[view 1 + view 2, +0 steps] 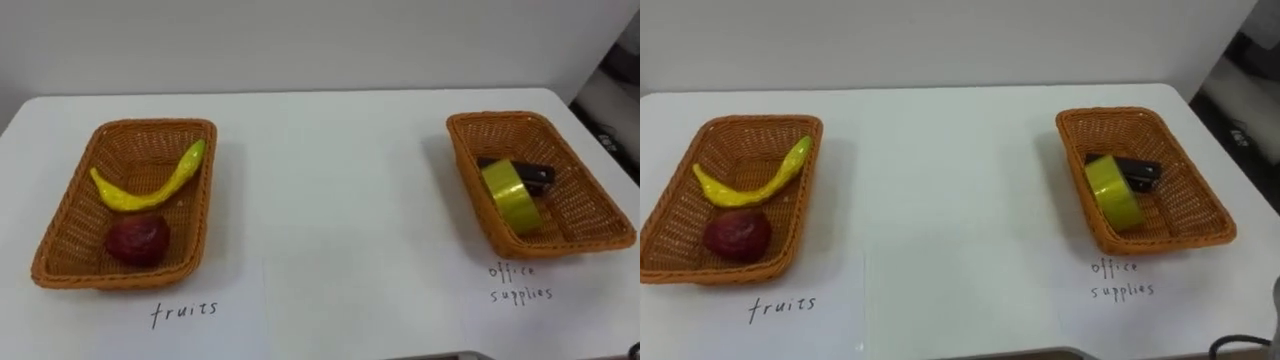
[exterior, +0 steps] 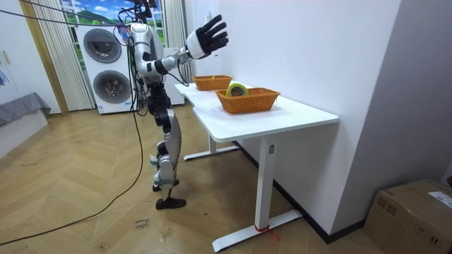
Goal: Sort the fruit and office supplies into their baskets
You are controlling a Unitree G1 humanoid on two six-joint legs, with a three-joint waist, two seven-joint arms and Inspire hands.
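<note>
So, biggest thing first: the white bench [image 1: 330, 200] has nothing loose left on it, as far as I can see. Two wicker baskets sit well apart at either end, each with a handwritten label [image 1: 183, 312] on the bench just in front of it.

The fruit basket [image 1: 75, 205] on the robot's left holds a yellow banana [image 1: 165, 185] lying curved across the middle, plus a dark red fruit [image 1: 137, 240] just beside it at the near end. The office basket [image 1: 585, 200] on the right has a roll of yellow tape [image 1: 512, 195] standing on edge, leaning against a small dark item [image 1: 535, 172] behind it. Can't tell what that one is, maybe a stapler or a clip.

In the room view the robot stands at the bench's edge with what I take to be its right hand [image 2: 206, 37] raised high above the bench, fingers spread wide and holding nothing.

My read: sorting looks basically done. Everything sits in the matching basket, and nothing's left to grab unless something's hiding out of frame.
</note>
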